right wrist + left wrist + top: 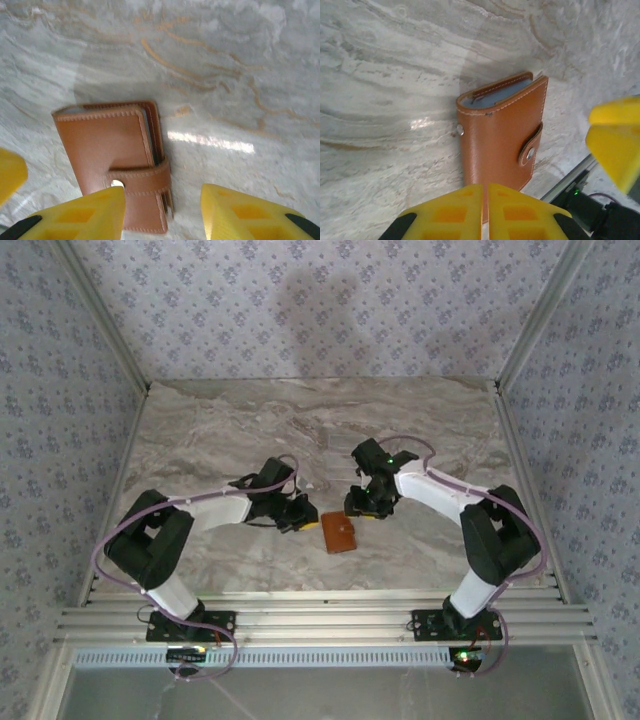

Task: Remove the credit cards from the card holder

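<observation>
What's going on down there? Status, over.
Left gripper shut at edge of card holder. Right gripper open by its tab end. Holder closed, tab snapped, flat on table. Nothing in the way.

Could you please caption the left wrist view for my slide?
Shut left gripper at the near end of the closed card holder.

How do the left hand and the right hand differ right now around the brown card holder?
The left hand has its fingers pressed together, nothing between them; the right hand has its fingers apart. The left hand points at a short end of the card holder; the right hand has the snap-strap edge between its fingers. Both have yellow fingers.
</observation>
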`<action>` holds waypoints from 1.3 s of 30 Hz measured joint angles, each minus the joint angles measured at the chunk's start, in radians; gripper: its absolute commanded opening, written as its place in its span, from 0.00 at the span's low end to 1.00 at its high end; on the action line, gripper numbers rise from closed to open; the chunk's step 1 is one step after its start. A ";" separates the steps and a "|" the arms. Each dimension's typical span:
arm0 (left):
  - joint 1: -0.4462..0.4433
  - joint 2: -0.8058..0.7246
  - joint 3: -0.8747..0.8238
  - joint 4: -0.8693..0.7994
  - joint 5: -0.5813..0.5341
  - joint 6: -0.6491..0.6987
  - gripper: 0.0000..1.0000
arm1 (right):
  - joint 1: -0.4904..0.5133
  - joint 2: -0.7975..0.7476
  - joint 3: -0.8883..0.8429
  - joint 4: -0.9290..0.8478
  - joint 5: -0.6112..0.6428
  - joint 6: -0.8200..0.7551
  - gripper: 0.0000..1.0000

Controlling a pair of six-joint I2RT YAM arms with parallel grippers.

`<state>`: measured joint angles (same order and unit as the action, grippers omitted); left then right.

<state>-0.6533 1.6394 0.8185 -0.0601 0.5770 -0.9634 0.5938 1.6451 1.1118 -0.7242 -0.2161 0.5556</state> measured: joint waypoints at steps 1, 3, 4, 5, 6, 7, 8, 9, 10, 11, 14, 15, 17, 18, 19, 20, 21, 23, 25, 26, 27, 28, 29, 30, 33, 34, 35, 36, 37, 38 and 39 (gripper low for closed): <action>-0.002 0.003 -0.009 0.029 0.004 -0.023 0.06 | 0.005 -0.007 0.000 -0.011 0.003 -0.003 0.44; -0.010 0.020 -0.019 0.095 0.014 -0.076 0.01 | 0.016 -0.018 0.001 -0.029 0.004 -0.006 0.43; -0.012 0.032 -0.020 0.124 0.019 -0.094 0.00 | 0.022 -0.018 0.002 -0.035 0.004 -0.007 0.42; -0.016 0.047 -0.020 0.153 0.025 -0.111 0.00 | 0.029 -0.018 0.003 -0.037 0.003 -0.007 0.41; -0.016 0.065 -0.020 0.182 0.033 -0.128 0.00 | 0.037 -0.018 0.004 -0.039 0.003 -0.007 0.40; -0.016 0.081 -0.019 0.200 0.039 -0.139 0.00 | 0.045 -0.018 0.005 -0.040 0.003 -0.006 0.40; -0.016 0.098 -0.018 0.216 0.042 -0.150 0.00 | 0.053 -0.016 0.008 -0.043 0.003 -0.006 0.40; -0.016 0.117 -0.015 0.228 0.046 -0.160 0.00 | 0.063 -0.012 0.013 -0.044 0.003 -0.006 0.39; -0.016 0.133 -0.013 0.238 0.052 -0.166 0.00 | 0.072 -0.007 0.018 -0.044 0.003 -0.004 0.39; -0.016 0.148 -0.010 0.249 0.061 -0.175 0.00 | 0.082 0.000 0.024 -0.043 0.003 -0.003 0.39; -0.016 0.169 0.005 0.271 0.071 -0.191 0.00 | 0.105 0.020 0.040 -0.044 0.004 -0.002 0.38; -0.016 0.171 0.010 0.275 0.070 -0.191 0.00 | 0.112 0.026 0.044 -0.043 0.004 -0.002 0.38; -0.016 0.177 0.013 0.282 0.070 -0.195 0.00 | 0.120 0.038 0.049 -0.044 0.004 0.000 0.38; -0.015 0.181 0.013 0.284 0.070 -0.195 0.00 | 0.124 0.045 0.051 -0.044 0.008 0.001 0.38; -0.014 0.183 0.013 0.285 0.071 -0.195 0.00 | 0.126 0.050 0.051 -0.044 0.013 0.001 0.38; -0.014 0.185 0.013 0.287 0.074 -0.195 0.00 | 0.129 0.059 0.057 -0.050 0.018 0.001 0.38; -0.014 0.187 0.013 0.290 0.077 -0.195 0.00 | 0.131 0.068 0.065 -0.055 0.023 0.001 0.37; -0.013 0.194 0.013 0.296 0.085 -0.195 0.00 | 0.134 0.084 0.083 -0.059 0.037 0.001 0.37; -0.010 0.198 0.013 0.301 0.093 -0.198 0.00 | 0.138 0.093 0.100 -0.063 0.051 0.002 0.36; -0.009 0.200 0.013 0.304 0.097 -0.198 0.00 | 0.140 0.097 0.107 -0.063 0.059 0.003 0.36; -0.008 0.203 0.013 0.307 0.100 -0.198 0.00 | 0.143 0.100 0.111 -0.063 0.066 0.005 0.36; -0.008 0.204 0.013 0.311 0.104 -0.199 0.00 | 0.145 0.104 0.114 -0.063 0.072 0.005 0.36; -0.008 0.206 0.011 0.318 0.108 -0.201 0.00 | 0.148 0.109 0.115 -0.063 0.076 0.008 0.37; -0.007 0.209 0.010 0.325 0.111 -0.201 0.00 | 0.150 0.117 0.116 -0.062 0.082 0.012 0.38; -0.003 0.211 0.005 0.337 0.118 -0.201 0.00 | 0.156 0.143 0.116 -0.061 0.097 0.024 0.40; -0.003 0.211 0.002 0.342 0.119 -0.201 0.00 | 0.158 0.151 0.116 -0.062 0.101 0.029 0.40; -0.002 0.211 -0.001 0.345 0.119 -0.201 0.00 | 0.161 0.158 0.116 -0.064 0.108 0.031 0.40; -0.001 0.211 -0.004 0.350 0.122 -0.202 0.00 | 0.164 0.162 0.116 -0.066 0.114 0.035 0.41; 0.000 0.211 -0.004 0.351 0.122 -0.202 0.00 | 0.167 0.165 0.116 -0.066 0.119 0.036 0.41; 0.001 0.211 -0.005 0.351 0.123 -0.202 0.00 | 0.172 0.169 0.116 -0.066 0.126 0.039 0.41; 0.001 0.211 -0.006 0.353 0.124 -0.201 0.00 | 0.175 0.172 0.116 -0.067 0.133 0.039 0.42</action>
<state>-0.6521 1.8500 0.8124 0.2928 0.7006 -1.1648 0.7689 1.8172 1.2278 -0.7910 -0.0834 0.5945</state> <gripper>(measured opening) 0.058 0.411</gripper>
